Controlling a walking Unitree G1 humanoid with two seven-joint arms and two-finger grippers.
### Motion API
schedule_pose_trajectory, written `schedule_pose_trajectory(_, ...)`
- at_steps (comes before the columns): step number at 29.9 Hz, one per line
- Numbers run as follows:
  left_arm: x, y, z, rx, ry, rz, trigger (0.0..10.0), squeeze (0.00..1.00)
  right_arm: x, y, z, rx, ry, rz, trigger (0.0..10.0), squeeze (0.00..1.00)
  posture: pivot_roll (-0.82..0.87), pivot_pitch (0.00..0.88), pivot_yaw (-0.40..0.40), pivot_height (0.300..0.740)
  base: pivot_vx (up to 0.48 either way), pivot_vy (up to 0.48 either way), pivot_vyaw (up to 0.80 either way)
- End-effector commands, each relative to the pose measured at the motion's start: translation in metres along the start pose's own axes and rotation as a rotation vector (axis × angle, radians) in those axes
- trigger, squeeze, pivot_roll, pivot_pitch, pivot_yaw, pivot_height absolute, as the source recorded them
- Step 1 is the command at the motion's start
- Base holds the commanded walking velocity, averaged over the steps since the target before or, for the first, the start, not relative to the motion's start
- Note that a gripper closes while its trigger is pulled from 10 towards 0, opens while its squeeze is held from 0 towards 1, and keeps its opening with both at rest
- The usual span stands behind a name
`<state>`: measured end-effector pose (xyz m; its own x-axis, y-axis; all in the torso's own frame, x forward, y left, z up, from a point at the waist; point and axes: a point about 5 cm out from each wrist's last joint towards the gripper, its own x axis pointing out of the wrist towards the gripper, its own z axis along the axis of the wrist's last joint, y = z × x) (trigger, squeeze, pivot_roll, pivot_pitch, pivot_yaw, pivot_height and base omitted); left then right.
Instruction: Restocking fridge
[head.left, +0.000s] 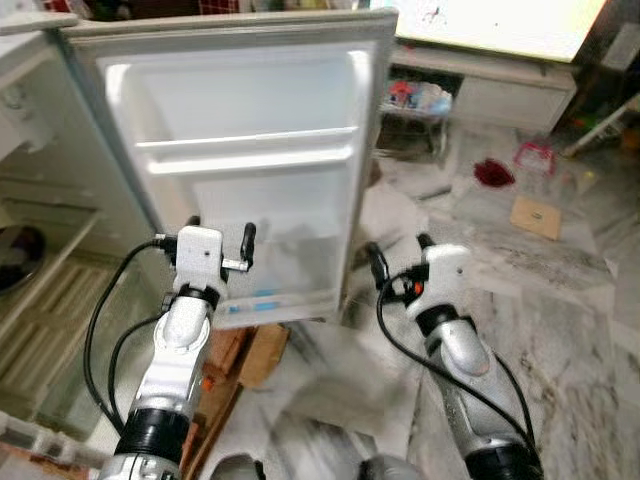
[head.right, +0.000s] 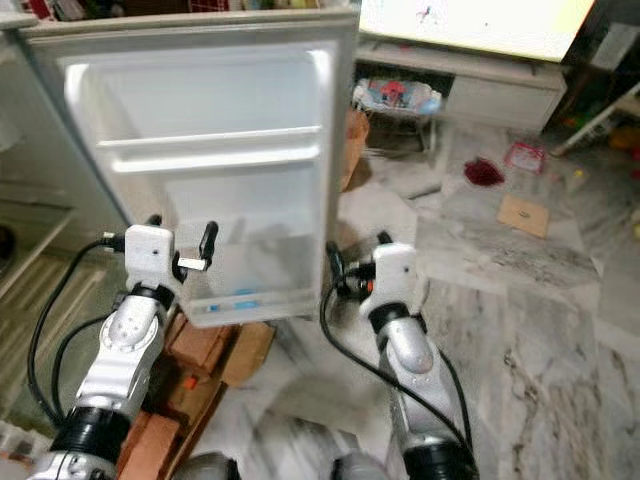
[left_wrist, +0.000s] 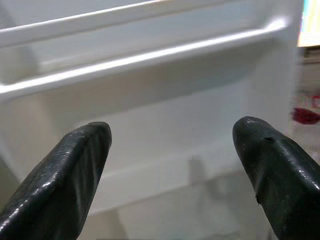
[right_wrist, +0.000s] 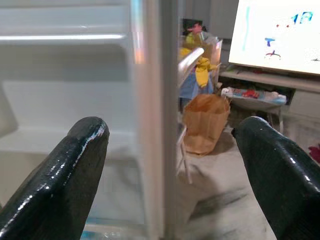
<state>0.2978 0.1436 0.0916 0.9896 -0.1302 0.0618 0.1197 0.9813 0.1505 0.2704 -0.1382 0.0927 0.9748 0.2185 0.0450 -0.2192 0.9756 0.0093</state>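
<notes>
Both hands face the open fridge door (head.left: 250, 150).
Left hand (head.left: 220, 237) left of centre, fingers apart and empty; right hand (head.left: 400, 258) beside the door's edge, fingers apart.

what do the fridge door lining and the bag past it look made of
White inner lining of the open fridge door: looks like moulded glossy plastic, with rounded shelf rails catching highlights. Brown bag on the floor: likely paper, matte and creased.

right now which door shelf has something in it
The bottom door shelf, just ahead of the left gripper: a blue item lies in it. The upper door shelf looks bare.
</notes>
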Motion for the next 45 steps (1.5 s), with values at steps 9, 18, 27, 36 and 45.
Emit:
schedule_pose_trajectory(9, 0.002, -0.003, -0.001, 0.037, -0.001, -0.021, 10.0, 0.00, 0.006, -0.004, 0.008, -0.019, -0.040, -0.006, 10.0, 0.00, -0.03, 0.000, 0.028, 0.740, 0.000, -0.458, 0.65)
schedule_pose_trajectory(18, 0.005, 0.003, -0.002, 0.076, 0.006, -0.001, 10.0, 0.00, 0.008, -0.003, 0.011, -0.049, -0.060, 0.006, 10.0, 0.00, -0.03, 0.000, 0.033, 0.740, 0.285, -0.332, 0.63)
schedule_pose_trajectory(27, 0.003, -0.001, -0.004, 0.069, 0.014, 0.003, 10.0, 0.00, 0.010, -0.003, 0.012, -0.027, -0.054, -0.007, 10.0, 0.00, -0.03, 0.000, 0.028, 0.740, 0.387, -0.255, 0.18)
schedule_pose_trajectory(36, 0.004, -0.001, -0.004, 0.045, 0.008, 0.009, 10.0, 0.00, 0.010, -0.002, 0.014, -0.070, -0.074, 0.023, 10.0, 0.00, -0.03, 0.000, 0.024, 0.740, 0.422, -0.029, 0.00)
schedule_pose_trajectory(45, -0.010, 0.006, -0.017, -0.021, 0.095, 0.091, 10.0, 0.00, 0.009, -0.001, 0.010, -0.080, -0.053, 0.044, 10.0, 0.00, -0.03, 0.000, 0.024, 0.740, 0.089, -0.057, 0.00)
